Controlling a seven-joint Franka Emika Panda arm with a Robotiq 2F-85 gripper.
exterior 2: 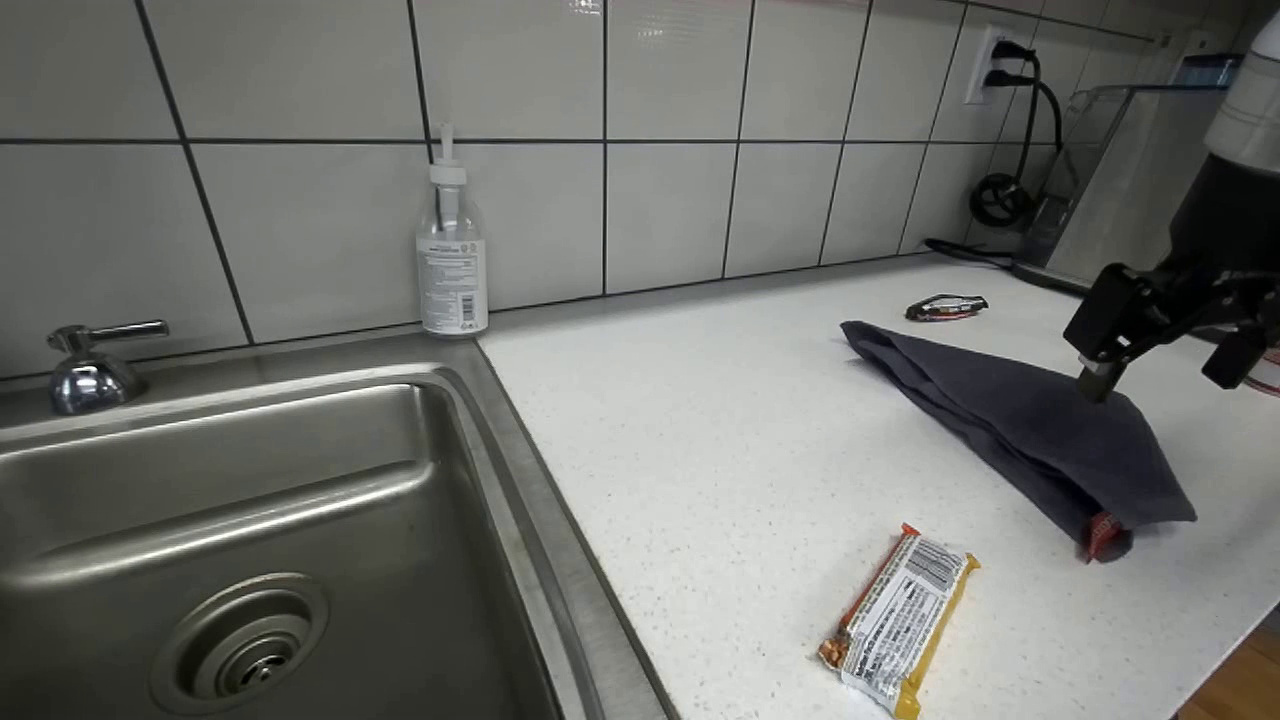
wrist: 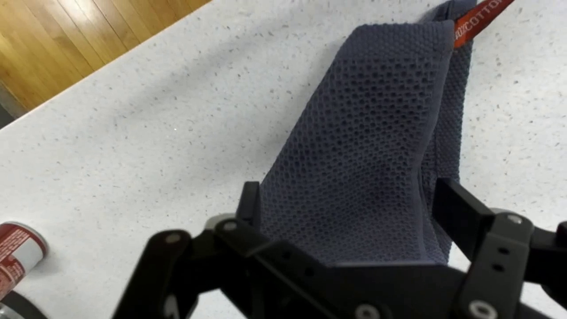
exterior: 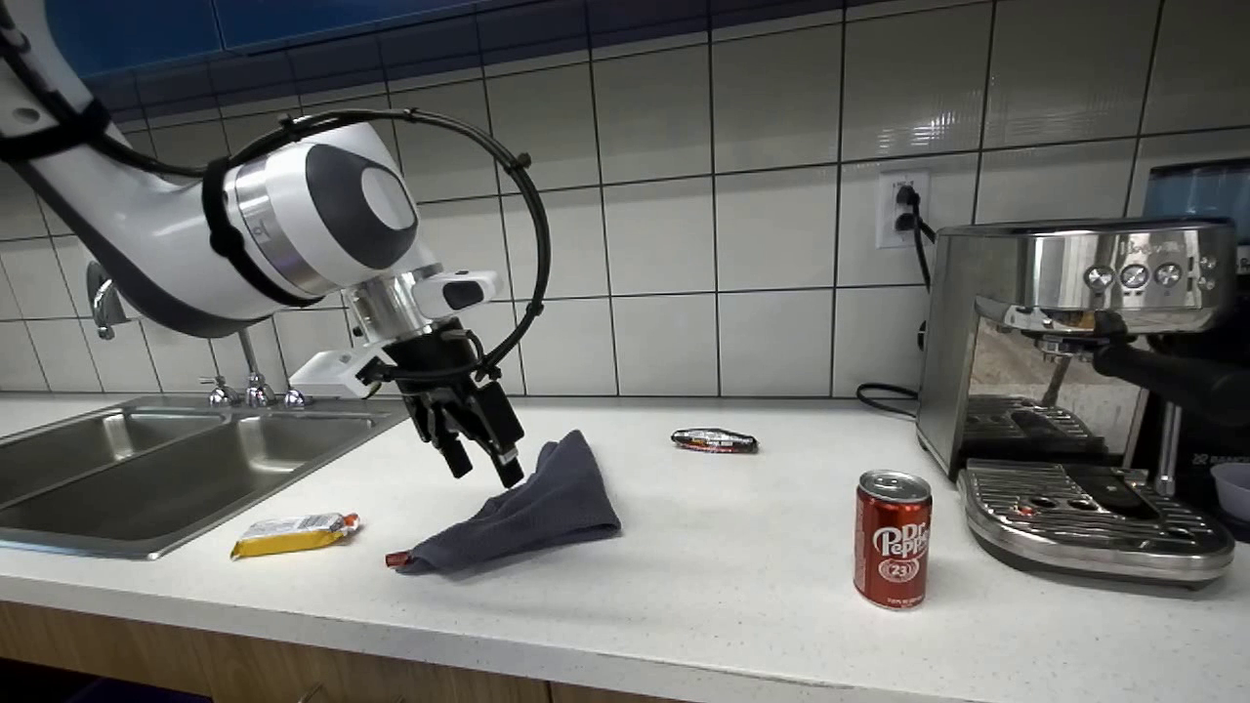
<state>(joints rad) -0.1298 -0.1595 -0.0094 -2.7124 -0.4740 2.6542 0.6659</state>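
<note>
My gripper [exterior: 485,473] hangs over the counter with its jaws spread wide and nothing between them. Below it lies a dark grey waffle-weave cloth [exterior: 552,513], folded over itself, one corner peaking up in an exterior view. From the wrist, the cloth [wrist: 354,133] runs beneath the gap between the fingers, spanning most of it. A red tag [wrist: 480,21] sticks out at its far end. One fingertip overlaps the cloth [exterior 2: 1000,410] in an exterior view; whether they touch I cannot tell. The gripper's base hides the cloth's near end in the wrist view.
A yellow-and-white wrapped bar [exterior 2: 900,620] lies between cloth and sink [exterior 2: 505,530]. Behind the cloth is a dark wrapped bar [exterior: 715,441]. A red soda can [exterior: 893,547] stands before the espresso machine [exterior: 1074,273]. A clear bottle [exterior 2: 453,270] stands against the tiled wall.
</note>
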